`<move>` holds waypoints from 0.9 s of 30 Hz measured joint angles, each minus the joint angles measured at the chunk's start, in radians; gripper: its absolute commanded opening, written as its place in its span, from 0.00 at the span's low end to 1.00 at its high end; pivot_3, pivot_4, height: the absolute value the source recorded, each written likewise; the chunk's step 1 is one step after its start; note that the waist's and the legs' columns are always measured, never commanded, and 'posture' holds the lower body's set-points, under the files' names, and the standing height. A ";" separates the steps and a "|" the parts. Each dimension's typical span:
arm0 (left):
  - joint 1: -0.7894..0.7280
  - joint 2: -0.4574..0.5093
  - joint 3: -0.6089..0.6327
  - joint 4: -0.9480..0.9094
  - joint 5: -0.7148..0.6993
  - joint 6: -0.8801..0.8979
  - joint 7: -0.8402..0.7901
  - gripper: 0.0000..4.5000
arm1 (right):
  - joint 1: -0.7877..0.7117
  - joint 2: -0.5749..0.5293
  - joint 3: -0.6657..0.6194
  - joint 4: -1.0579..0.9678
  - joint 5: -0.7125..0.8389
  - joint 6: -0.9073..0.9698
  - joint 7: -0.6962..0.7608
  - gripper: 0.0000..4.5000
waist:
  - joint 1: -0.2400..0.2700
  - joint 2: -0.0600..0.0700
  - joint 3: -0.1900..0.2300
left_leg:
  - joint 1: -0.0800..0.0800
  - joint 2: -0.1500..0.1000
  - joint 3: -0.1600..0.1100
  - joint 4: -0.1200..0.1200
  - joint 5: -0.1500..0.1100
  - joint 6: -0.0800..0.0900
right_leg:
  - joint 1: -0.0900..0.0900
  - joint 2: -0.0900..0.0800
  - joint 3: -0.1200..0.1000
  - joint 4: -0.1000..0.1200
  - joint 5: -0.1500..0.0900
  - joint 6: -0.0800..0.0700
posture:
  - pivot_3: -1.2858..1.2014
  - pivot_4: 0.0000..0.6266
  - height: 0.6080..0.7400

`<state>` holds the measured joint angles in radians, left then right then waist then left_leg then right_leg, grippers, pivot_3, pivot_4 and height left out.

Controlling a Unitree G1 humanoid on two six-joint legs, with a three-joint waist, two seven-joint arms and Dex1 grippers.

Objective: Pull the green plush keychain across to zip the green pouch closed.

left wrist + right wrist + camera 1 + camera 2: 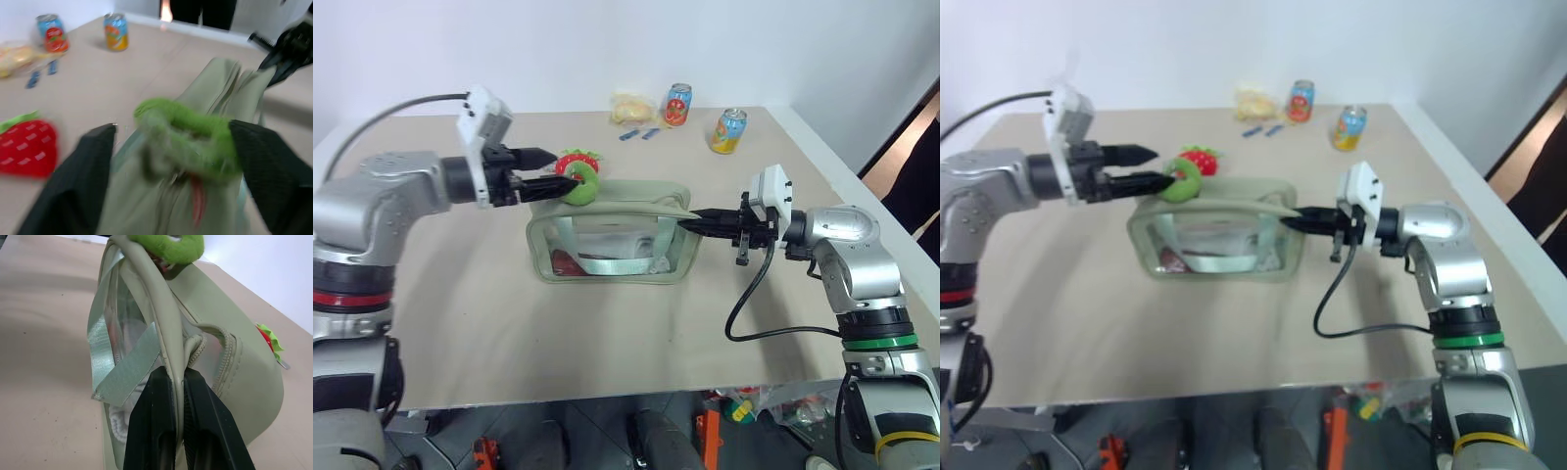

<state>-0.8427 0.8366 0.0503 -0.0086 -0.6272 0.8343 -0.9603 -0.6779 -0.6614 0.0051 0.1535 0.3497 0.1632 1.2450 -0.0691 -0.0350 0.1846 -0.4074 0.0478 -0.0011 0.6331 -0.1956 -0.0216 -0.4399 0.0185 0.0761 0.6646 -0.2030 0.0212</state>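
Two grippers work opposite ends of the green pouch (612, 235), which sits at centre frame on the beige table (607, 343) with its clear window facing the camera. At centre right, the right gripper (690, 224) has its black fingers pressed together on the pouch's end flap, anchoring the bag. At upper left of the pouch, the left gripper (551, 168) stands with fingers spread wide, one on either side of the green plush keychain (580, 186), which rests at the pouch's top left corner just in front of a red strawberry plush (578, 158). Nothing is pinched there at the moment. To do this step well, the left fingers would need to close squarely on the charm or its zipper pull, then draw in a straight line along the zipper while the right hand keeps the fabric taut; a slack pouch would likely bunch and jam the slider. Two drink cans (703, 117) stand close together at upper centre.
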 measured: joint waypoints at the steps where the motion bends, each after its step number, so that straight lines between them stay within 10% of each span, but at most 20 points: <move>1: 0.032 0.022 0.018 -0.014 0.000 -0.001 -0.006 0.92 | 0.000 0.000 0.000 0.001 0.000 -0.001 -0.001 0.00 | -0.002 0.000 0.000 | 0.000 0.000 0.000 0.000 0.000 0.000 | 0.000 0.000 0.000 0.000 0.000 0.000 | 0.52 0.24 1.00; 11: 0.436 -0.005 0.187 -0.250 0.017 -0.036 0.115 0.92 | -0.003 0.003 0.000 0.041 -0.003 -0.024 -0.004 0.00 | -0.001 0.000 0.000 | 0.000 -0.001 0.000 0.001 0.000 0.000 | 0.001 -0.002 -0.001 0.000 -0.003 -0.004 | 0.52 0.24 1.00; 27: 0.479 -0.005 0.322 -0.310 -0.063 -0.040 0.195 0.92 | -0.022 0.007 0.011 0.065 -0.012 -0.039 0.008 0.00 | -0.004 -0.001 0.000 | 0.001 0.000 0.000 0.001 0.000 0.000 | 0.001 -0.001 -0.001 0.000 -0.003 -0.004 | 0.52 0.24 1.00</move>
<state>-0.3635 0.8317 0.3725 -0.3181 -0.6900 0.7941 -0.7648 -0.6999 -0.6544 0.0161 0.2182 0.3381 0.1246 1.2532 -0.0728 -0.0358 0.1850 -0.4069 0.0476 -0.0007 0.6343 -0.1956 -0.0216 -0.4390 0.0170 0.0754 0.6646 -0.2056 0.0175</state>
